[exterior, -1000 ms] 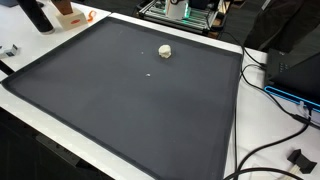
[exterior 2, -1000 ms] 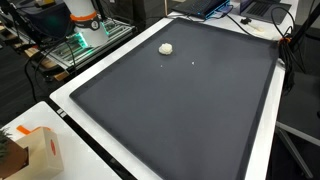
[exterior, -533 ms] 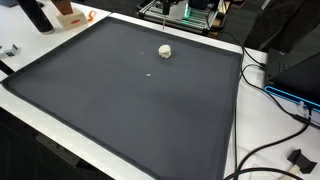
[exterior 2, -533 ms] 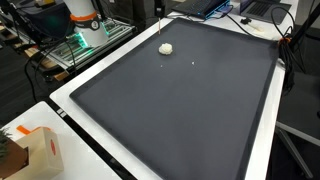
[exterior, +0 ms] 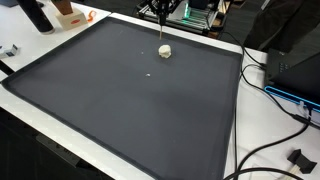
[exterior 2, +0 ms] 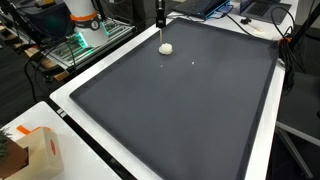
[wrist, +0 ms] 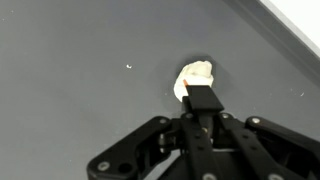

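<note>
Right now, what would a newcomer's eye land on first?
A big dark mat fills both exterior views, with one small white lump near its edge. The hand hangs right over that lump; whether it touches cannot be told. An orange and white box sits off the mat's corner in an exterior view.

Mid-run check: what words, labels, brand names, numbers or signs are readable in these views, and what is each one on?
No text can be read in any view.
Cardboard box: it carries an orange mark, too small and blurred to tell whether it is lettering.
Dark mat: plain, no print shows.
White lump: no marking.
End effector: black, no label or brand shows in the wrist view.
</note>
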`<state>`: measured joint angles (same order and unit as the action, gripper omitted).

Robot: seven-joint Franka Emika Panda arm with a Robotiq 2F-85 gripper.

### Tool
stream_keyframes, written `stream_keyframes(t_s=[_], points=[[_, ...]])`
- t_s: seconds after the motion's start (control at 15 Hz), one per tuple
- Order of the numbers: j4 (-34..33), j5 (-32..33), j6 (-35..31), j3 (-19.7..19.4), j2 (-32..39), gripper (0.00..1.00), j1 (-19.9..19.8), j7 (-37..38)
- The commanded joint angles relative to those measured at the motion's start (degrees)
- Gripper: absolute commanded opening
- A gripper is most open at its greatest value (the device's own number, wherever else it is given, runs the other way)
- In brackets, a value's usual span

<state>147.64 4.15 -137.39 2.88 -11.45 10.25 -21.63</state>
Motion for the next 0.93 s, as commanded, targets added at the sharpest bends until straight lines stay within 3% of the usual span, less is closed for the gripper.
stream_keyframes(t_s=[0.0, 0.4, 0.87], points=[[0.5, -5.9, -1.8, -1.4, 1.1, 0.03, 0.3, -7.2], [0.0, -12.2, -2.2, -1.8, 2.6, 0.03, 0.2, -14.0], [-0.3, -13.3, -6.2, -1.5, 4.9, 0.03, -0.3, -16.1]])
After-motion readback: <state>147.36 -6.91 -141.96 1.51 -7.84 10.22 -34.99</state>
